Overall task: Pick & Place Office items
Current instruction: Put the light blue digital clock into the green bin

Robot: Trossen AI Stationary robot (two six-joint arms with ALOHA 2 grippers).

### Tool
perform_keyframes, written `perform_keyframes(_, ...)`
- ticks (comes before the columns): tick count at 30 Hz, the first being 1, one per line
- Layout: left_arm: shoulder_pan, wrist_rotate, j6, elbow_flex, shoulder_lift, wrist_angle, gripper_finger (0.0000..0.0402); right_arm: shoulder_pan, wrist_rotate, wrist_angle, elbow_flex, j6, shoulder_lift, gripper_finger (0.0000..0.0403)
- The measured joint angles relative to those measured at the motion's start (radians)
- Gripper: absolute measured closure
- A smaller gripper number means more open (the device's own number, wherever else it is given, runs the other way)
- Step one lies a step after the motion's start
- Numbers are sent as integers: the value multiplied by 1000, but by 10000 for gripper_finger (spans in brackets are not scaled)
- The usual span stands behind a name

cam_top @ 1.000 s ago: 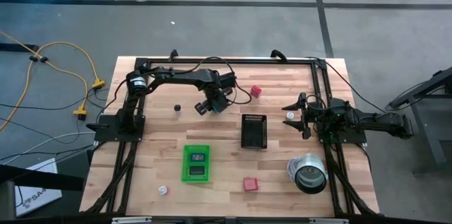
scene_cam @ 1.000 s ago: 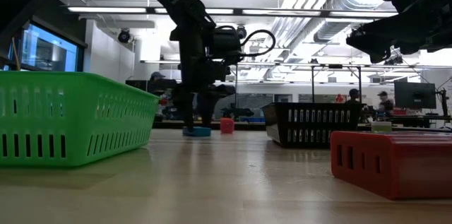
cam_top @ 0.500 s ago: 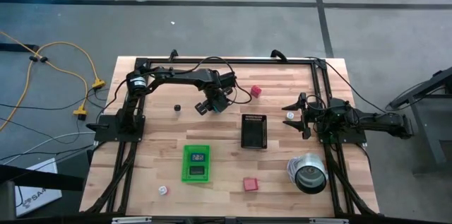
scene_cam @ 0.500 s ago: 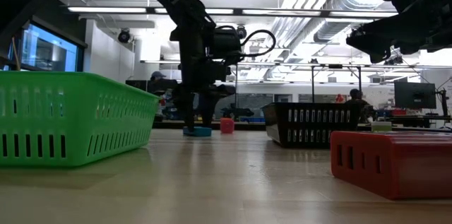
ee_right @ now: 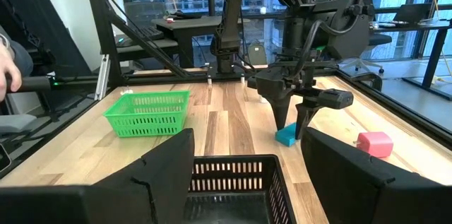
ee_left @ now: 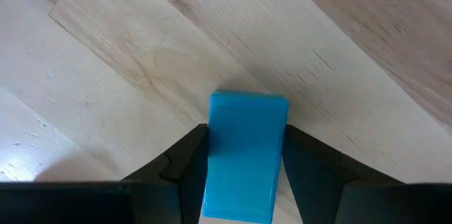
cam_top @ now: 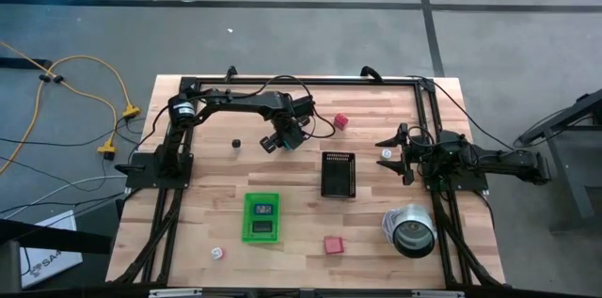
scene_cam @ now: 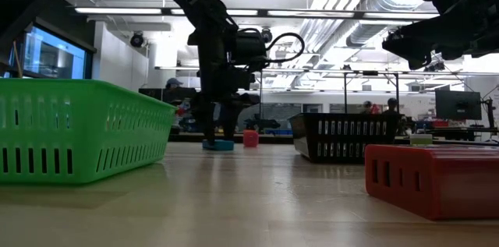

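Note:
A light blue block (ee_left: 247, 150) lies on the table between the fingers of my left gripper (ee_left: 246, 164), which stands over the table's far middle (cam_top: 282, 140) and is shut on it. The low view shows the block (scene_cam: 218, 144) flat on the wood. A pink block (cam_top: 340, 120) sits to the right of it, a red block (cam_top: 332, 243) near the front edge, a tiny black piece (cam_top: 236, 144) to the left, and white pieces (cam_top: 218, 253) (cam_top: 387, 153). My right gripper (cam_top: 400, 152) waits open at the right side. My left gripper pinches the light blue block between its two fingers, one finger (ee_left: 187, 157) on each long side (ee_left: 215, 146). The fingers come from above, pointing down, and lie along the block's sides. The block rests flat on the table (ee_right: 286, 136).
A green tray (cam_top: 262, 216) holding two dark items sits at the front left of centre. A black slotted tray (cam_top: 339, 174) stands in the middle, and a silver can (cam_top: 411, 229) lies at the front right. Bare wood lies between the trays and the far rail.

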Motion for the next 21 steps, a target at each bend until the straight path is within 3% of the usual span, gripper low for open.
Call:
perform_keyframes(10,-31,-40,-15,-1,-16,-5,243,0,0,0,0,0,0,155)
perform_keyframes(21,-51,-55,-200,-1,-65,-40,244,0,0,0,0,0,0,155)
